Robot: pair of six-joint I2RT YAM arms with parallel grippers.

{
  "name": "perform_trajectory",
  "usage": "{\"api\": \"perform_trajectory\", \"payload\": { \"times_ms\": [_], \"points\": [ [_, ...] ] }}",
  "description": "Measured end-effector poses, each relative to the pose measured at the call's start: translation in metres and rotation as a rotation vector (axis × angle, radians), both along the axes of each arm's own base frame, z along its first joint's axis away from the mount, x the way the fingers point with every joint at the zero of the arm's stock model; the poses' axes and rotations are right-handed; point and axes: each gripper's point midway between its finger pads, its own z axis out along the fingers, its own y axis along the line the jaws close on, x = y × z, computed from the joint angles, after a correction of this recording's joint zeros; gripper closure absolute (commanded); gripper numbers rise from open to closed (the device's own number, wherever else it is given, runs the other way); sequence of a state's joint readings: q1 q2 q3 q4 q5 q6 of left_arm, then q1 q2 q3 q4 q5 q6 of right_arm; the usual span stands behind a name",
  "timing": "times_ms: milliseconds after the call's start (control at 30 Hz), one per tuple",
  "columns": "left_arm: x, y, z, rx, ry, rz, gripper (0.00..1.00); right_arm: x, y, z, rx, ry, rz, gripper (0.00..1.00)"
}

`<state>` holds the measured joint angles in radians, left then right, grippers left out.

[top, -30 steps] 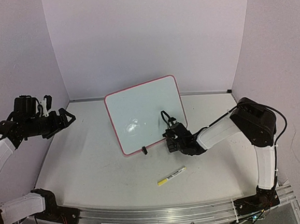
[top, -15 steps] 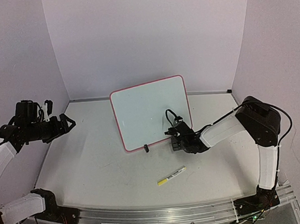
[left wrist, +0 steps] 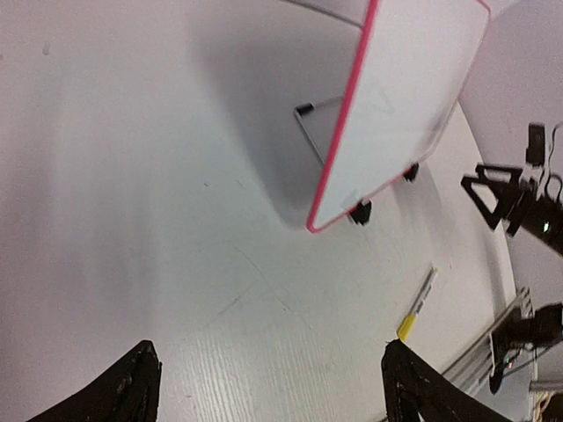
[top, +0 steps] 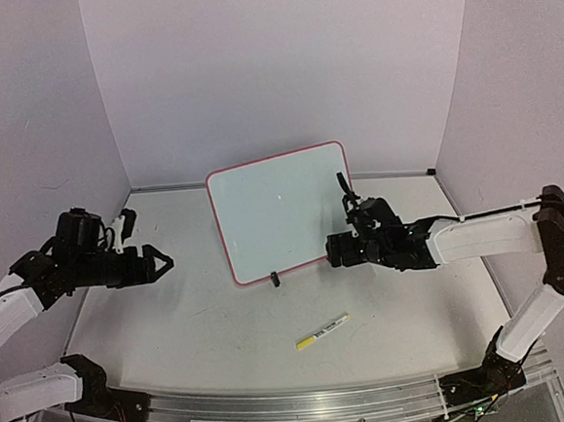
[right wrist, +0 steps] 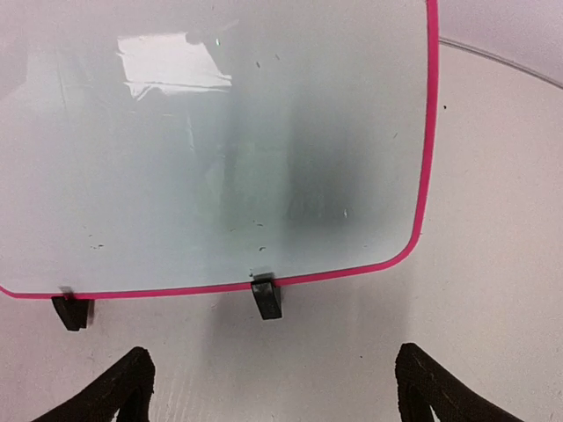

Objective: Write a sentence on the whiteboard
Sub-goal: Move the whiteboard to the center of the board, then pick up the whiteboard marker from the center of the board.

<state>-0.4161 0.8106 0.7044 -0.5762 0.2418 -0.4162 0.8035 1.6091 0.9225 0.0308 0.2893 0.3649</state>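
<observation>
The left arm (top: pixel 6 309) is bent at the elbow, its forearm angled in toward the middle. The left gripper (top: pixel 159 260) points rightward, jaws spread wide. The right arm (top: pixel 480 239) stretches low and almost straight to the left, and the right gripper (top: pixel 339 221) gapes just as wide.

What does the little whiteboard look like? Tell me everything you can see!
The whiteboard is a small white rectangle with a thin pink-red frame and rounded corners. It looks smooth and shiny, with a bright glare patch. Two black clip feet hold its bottom edge, and a wire prop sits behind, so it stands leaning back on the table. I see tiny specks but no readable writing. The open right gripper faces it without touching.
</observation>
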Motion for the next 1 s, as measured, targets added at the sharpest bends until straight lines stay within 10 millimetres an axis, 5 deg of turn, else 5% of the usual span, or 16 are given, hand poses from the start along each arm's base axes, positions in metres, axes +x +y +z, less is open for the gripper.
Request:
{"api": "perform_trajectory", "payload": {
  "times_ms": [400, 567, 733, 1000],
  "points": [
    [-0.043, -0.115, -0.046, 0.162, 0.0, -0.358, 0.15, 0.005, -0.081, 0.069, 0.169, -0.003, -0.036, 0.02],
    [-0.07, -0.177, -0.07, 0.266, -0.032, -0.53, 0.12, -0.006, -0.076, 0.073, 0.215, 0.034, 0.012, 0.02],
    [-0.072, -0.222, -0.092, 0.335, -0.046, -0.614, 0.13, -0.02, -0.072, 0.091, 0.28, 0.035, 0.047, 0.04],
    [-0.075, -0.267, -0.116, 0.355, -0.023, -0.748, 0.38, -0.032, -0.069, 0.118, 0.345, -0.008, 0.097, 0.07]
  ]
}}
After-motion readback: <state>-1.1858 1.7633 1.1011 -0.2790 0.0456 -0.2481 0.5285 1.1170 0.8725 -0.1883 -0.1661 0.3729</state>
